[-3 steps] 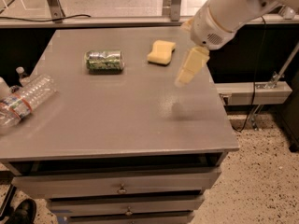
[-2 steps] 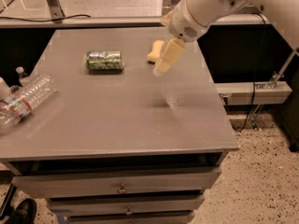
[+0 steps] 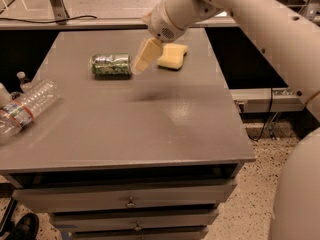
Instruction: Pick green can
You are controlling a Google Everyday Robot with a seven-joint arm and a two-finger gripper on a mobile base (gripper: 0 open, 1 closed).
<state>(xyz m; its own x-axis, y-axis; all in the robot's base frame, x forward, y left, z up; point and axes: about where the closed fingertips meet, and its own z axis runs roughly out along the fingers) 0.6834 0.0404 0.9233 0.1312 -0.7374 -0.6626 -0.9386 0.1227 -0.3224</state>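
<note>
One pincer [image 3: 138, 66] just beside lying green can [image 3: 111, 65]; contact unclear.

Jaws hang just right of the green can [image 3: 111, 65], whose print is too blurry to read, and they hide a bit of the sponge's [image 3: 174, 57] left edge. Way off to their lower left, the plastic bottle [image 3: 25, 106] runs off the frame.
</note>
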